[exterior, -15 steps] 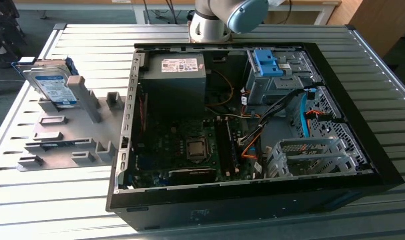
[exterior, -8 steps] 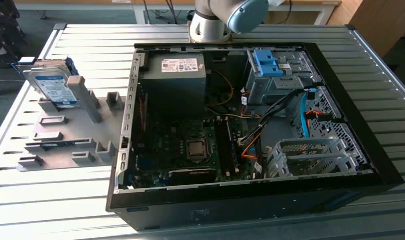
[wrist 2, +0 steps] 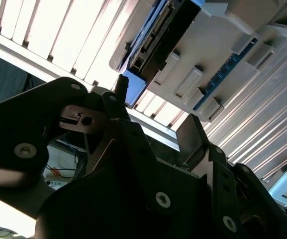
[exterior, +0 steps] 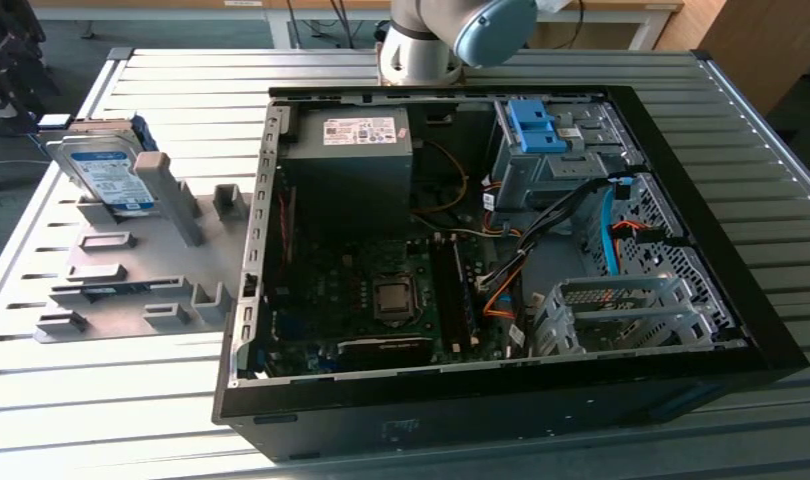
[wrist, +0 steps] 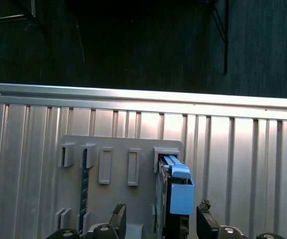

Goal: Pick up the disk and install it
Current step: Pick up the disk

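Exterior view's left: grey slotted fixture (exterior: 118, 285) on the slatted metal bench (exterior: 192, 70). The disk (exterior: 105, 172) stands tilted on edge in its far slot, the blue carrier frame largely hidden behind the drive.
Centre to right: open computer case (exterior: 765, 340), with a blue bracket (exterior: 536, 125) in its far bay.
Arm (exterior: 439, 40): cut off at the top edge.
First wrist view: hand (wrist: 161, 219), fingers spread and cut off at the frame edge. The disk sits ahead, apart from them, lined up between both tips.
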